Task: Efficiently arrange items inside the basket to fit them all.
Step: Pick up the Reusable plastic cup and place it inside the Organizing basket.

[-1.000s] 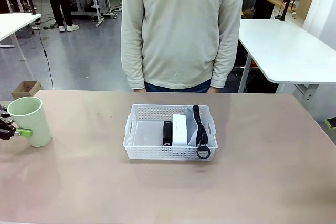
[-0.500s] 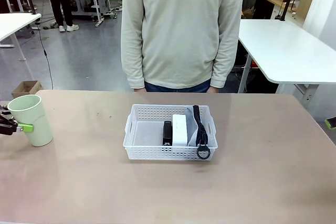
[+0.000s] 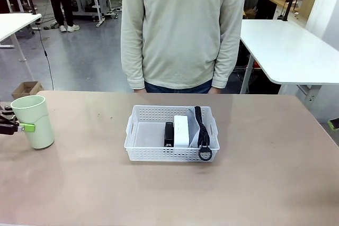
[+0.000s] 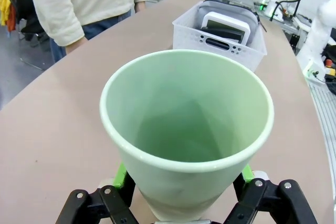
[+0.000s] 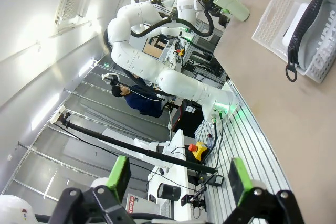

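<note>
The pale green cup [image 3: 33, 121] stands upright near the table's left edge. My left gripper [image 3: 24, 127] comes in from the left and is shut on its lower part. In the left wrist view the cup [image 4: 186, 124] sits between the green pads [image 4: 122, 174], which press on both sides. The white basket [image 3: 139, 136] lies mid-table and holds the black stapler [image 3: 168, 133], the white boxy device [image 3: 181, 129] and the grey pouch with its black strap [image 3: 201, 130]. The basket's left half is bare. My right gripper [image 5: 178, 182] is open, off the table's right side, holding nothing.
A person in a cream top [image 3: 183, 30] stands at the far edge behind the basket, arms hanging down. Bare tabletop [image 3: 85, 178] runs between cup and basket. In the right wrist view the basket [image 5: 278, 19] and cup [image 5: 231, 3] lie far off.
My left gripper has closed on the cup. The cup has shifted slightly to the right and now stands straighter. Nothing in the basket has moved.
</note>
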Robot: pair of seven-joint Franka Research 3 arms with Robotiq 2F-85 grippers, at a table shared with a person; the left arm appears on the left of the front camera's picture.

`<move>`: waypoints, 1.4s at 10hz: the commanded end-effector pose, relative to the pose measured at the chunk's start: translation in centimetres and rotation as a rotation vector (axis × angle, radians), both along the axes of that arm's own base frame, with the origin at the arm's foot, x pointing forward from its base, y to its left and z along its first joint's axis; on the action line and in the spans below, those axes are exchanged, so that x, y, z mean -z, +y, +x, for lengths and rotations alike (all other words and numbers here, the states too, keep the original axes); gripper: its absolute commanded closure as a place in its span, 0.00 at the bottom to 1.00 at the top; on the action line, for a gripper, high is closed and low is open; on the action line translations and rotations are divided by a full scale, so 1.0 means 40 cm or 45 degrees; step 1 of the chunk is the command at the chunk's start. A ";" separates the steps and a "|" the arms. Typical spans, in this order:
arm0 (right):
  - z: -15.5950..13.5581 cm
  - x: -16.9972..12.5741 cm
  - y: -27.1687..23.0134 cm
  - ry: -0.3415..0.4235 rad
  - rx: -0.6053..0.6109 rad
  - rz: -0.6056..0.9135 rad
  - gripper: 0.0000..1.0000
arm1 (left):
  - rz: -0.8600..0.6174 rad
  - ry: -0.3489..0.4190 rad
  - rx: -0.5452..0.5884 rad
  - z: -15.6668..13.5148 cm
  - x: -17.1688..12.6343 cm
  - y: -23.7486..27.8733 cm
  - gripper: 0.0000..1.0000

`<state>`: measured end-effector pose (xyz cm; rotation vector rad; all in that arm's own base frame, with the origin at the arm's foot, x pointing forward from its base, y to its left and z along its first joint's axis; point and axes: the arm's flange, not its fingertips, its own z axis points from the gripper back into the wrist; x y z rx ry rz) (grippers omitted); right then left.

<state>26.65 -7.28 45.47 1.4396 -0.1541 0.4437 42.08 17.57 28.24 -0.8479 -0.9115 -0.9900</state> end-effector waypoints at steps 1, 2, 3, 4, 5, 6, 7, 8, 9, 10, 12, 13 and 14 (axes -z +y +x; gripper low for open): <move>-0.003 -0.006 0.002 0.002 0.001 0.018 0.00 | -0.033 0.000 -0.006 0.004 -0.004 0.013 0.94; -0.003 -0.006 0.002 0.002 0.001 0.018 0.00 | -0.040 -0.009 -0.004 0.002 -0.006 0.014 1.00; -0.003 -0.006 0.002 0.002 0.001 0.018 0.00 | -0.043 -0.013 -0.010 0.001 -0.008 0.016 1.00; -0.003 -0.006 0.002 0.002 0.001 0.018 0.00 | -0.050 -0.021 -0.018 -0.002 -0.017 0.021 1.00; -0.003 -0.006 0.002 0.002 0.001 0.018 0.00 | -0.046 0.014 -0.015 -0.006 -0.036 0.023 0.71; -0.003 -0.006 0.002 0.002 0.001 0.018 0.00 | -0.020 0.037 -0.011 -0.015 -0.066 0.022 0.70; -0.003 -0.006 0.002 0.002 0.001 0.018 0.00 | 0.018 0.084 0.001 -0.028 -0.122 0.017 1.00; -0.003 -0.006 0.002 0.002 0.001 0.018 0.00 | 0.122 0.203 -0.037 -0.035 -0.197 0.010 0.70; -0.003 -0.006 0.002 0.002 0.001 0.018 0.00 | 0.229 0.247 -0.045 -0.036 -0.285 0.004 1.00; -0.003 -0.006 0.002 0.002 0.001 0.018 0.00 | 0.310 0.217 -0.072 -0.035 -0.394 0.001 1.00; -0.003 -0.006 0.002 0.002 0.001 0.018 0.00 | 0.389 0.204 -0.149 -0.052 -0.553 -0.009 0.71; -0.003 -0.006 0.002 0.002 0.001 0.018 0.00 | 0.398 0.207 -0.223 -0.065 -0.603 0.000 0.71; -0.003 -0.006 0.002 0.002 0.001 0.018 0.00 | 0.355 0.238 -0.291 -0.076 -0.619 0.034 1.00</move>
